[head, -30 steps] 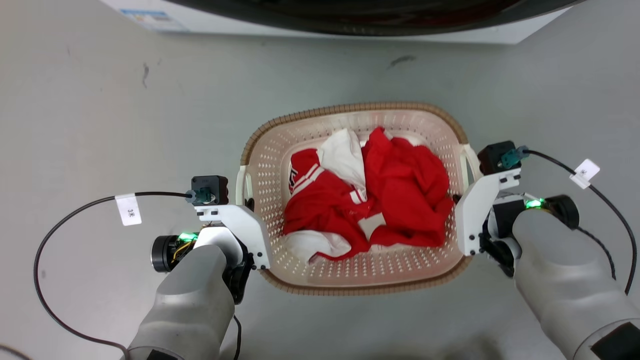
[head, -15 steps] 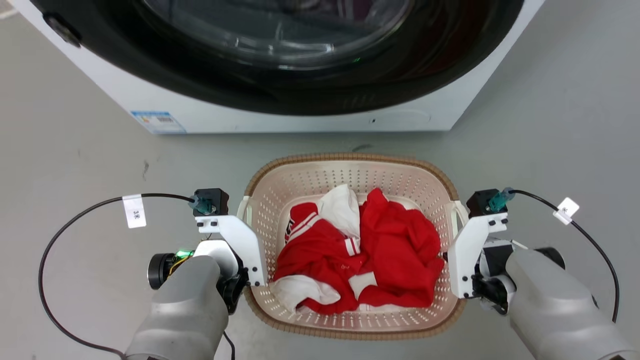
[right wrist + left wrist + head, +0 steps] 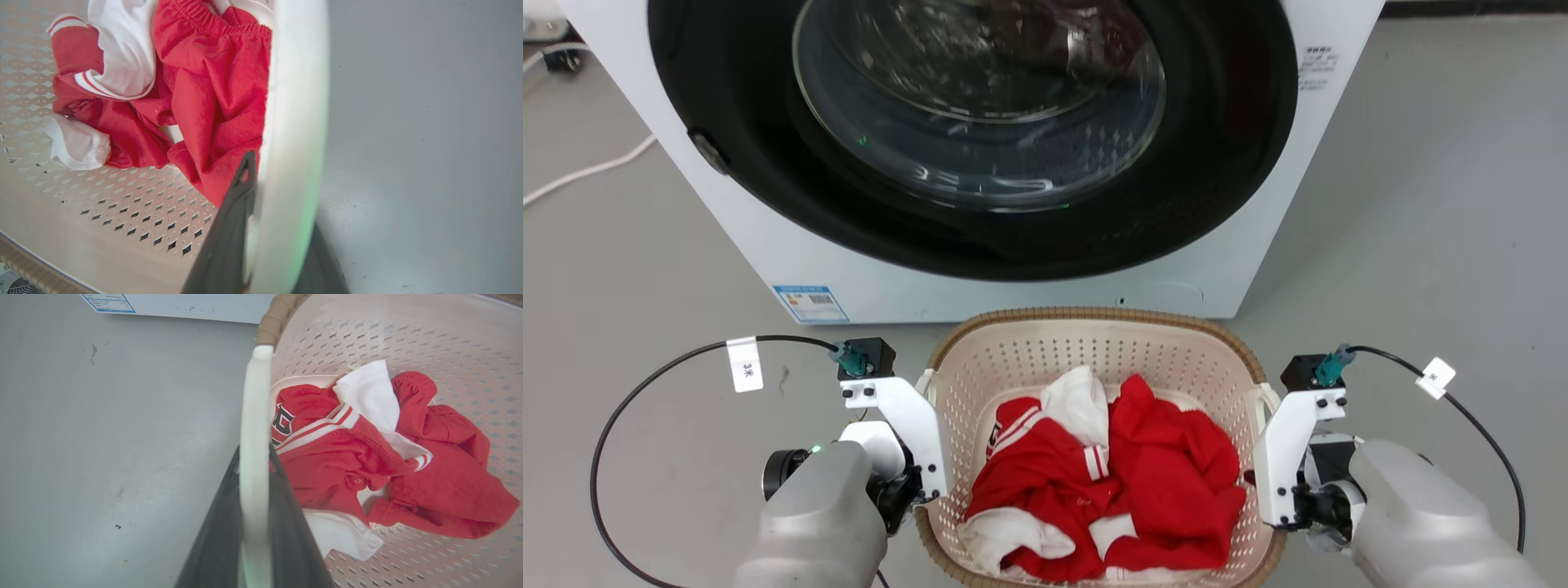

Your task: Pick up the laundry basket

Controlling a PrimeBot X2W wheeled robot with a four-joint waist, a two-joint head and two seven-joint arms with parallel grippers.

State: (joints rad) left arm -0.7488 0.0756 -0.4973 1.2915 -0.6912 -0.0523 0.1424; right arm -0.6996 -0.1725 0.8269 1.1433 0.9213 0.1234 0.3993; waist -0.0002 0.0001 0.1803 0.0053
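Note:
The laundry basket (image 3: 1094, 356), cream perforated plastic with a brown woven-look rim, hangs between my two arms in front of the washing machine. It holds red and white clothes (image 3: 1123, 482). My left gripper (image 3: 920, 488) is shut on the basket's white left handle (image 3: 255, 416), which runs between its dark fingers (image 3: 216, 547). On the other side, the right gripper (image 3: 1260, 483) is shut on the white right handle (image 3: 296, 102), with a dark finger (image 3: 229, 237) against its inner side. The same clothes (image 3: 196, 102) lie in a heap on the basket's floor.
A white front-loading washing machine (image 3: 792, 269) with a dark round glass door (image 3: 980, 106) stands directly behind the basket. Grey floor (image 3: 1421, 245) spreads to both sides. A white cable (image 3: 584, 171) lies on the floor at far left. Black cables loop from both wrists.
The head camera has swung up, bringing the washing machine into view. Both grippers stay shut on the handles, and the basket has risen with them, now covering the floor mark behind it.

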